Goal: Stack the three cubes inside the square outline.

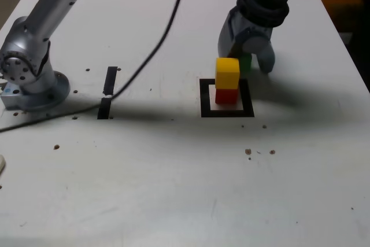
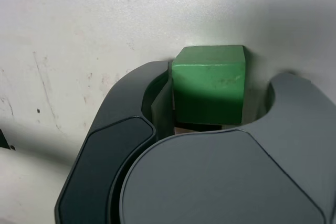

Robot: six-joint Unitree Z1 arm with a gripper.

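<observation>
Yellow cube (image 1: 227, 72) sits on red cube (image 1: 226, 95) inside the square outline (image 1: 206, 111) at the exterior frame's centre, so two of three are stacked. Green cube (image 2: 210, 83) remains on the tabletop (image 1: 173, 189) just above-right of the stack, between the narrowed pincer (image 1: 247, 56) jaws; a firm grip is unconfirmed.

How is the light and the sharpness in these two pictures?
Exterior view: soft and slightly blurred; the arm throws a broad dark shadow across the table past the square outline. Wrist view: the green cube is sharp, its lower face shaded by the hand; no strong glare.
</observation>
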